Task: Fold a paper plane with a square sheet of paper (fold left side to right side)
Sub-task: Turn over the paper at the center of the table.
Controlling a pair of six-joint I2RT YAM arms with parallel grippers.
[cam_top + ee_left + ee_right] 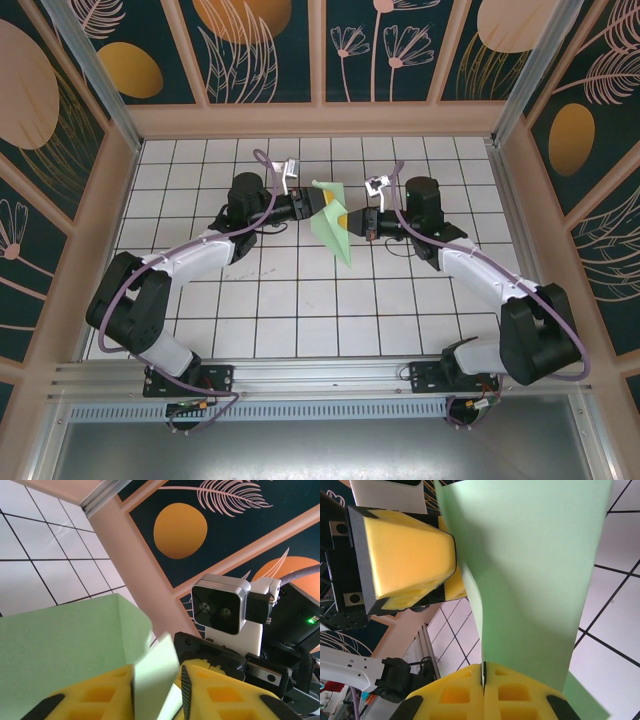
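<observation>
Spanning the gap between the two arms over the white tiled counter (300, 300), the pale-green paper plane (335, 225) slants its pointed tip toward the near edge. The right hand (483, 672) presses its yellow pads together on the paper's edge. The left hand (156, 675) brackets a flap between its pads; whether it truly pinches cannot be told.

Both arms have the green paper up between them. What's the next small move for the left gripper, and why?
Probably close the left gripper fully on the flap of the paper plane: its yellow fingers flank that flap with a gap showing, while the right gripper is shut on another edge of the paper, so the far side looks secured.
</observation>
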